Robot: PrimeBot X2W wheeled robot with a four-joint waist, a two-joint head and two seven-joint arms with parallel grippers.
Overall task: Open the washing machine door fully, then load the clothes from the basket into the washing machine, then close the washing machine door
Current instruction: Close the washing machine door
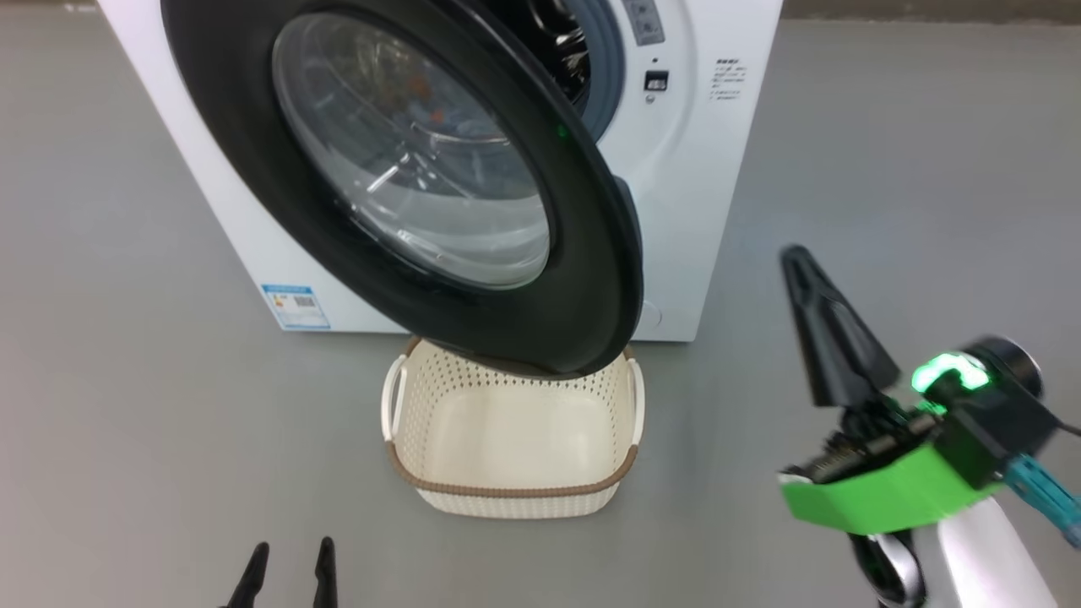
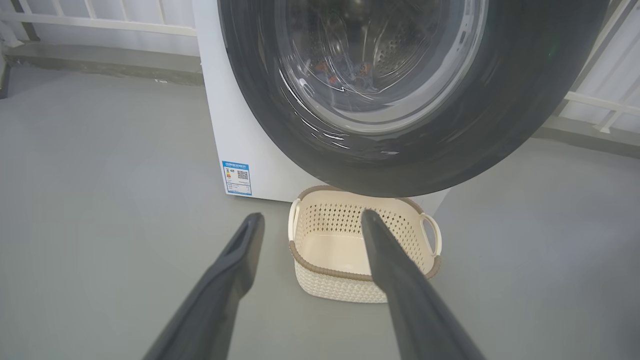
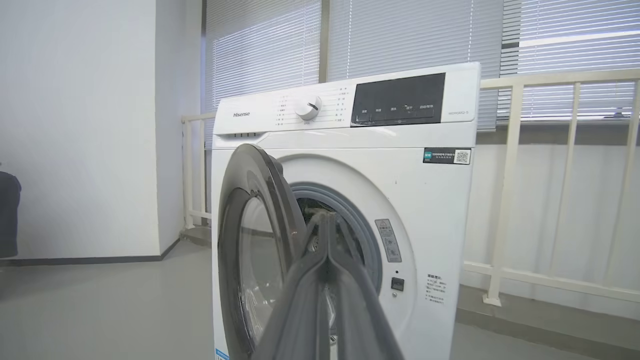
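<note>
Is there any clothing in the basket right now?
No, the basket shows a bare cream floor, with no fabric lying on it.

The white washer (image 1: 684, 211) stands in front of me on the grey floor, with a blue sticker (image 1: 295, 306) low on its front. Its door (image 1: 583, 287), a wide glossy black rim around a bulging clear bowl, hangs partly open, swung out toward me, so a strip of grey-blue gasket (image 1: 604, 76) shows beside it. Through the glass I see blue and orange clothes (image 1: 422, 93) in the drum. The cream perforated basket (image 1: 507, 491) sits upright just before the washer, under the door's lower rim.
</note>
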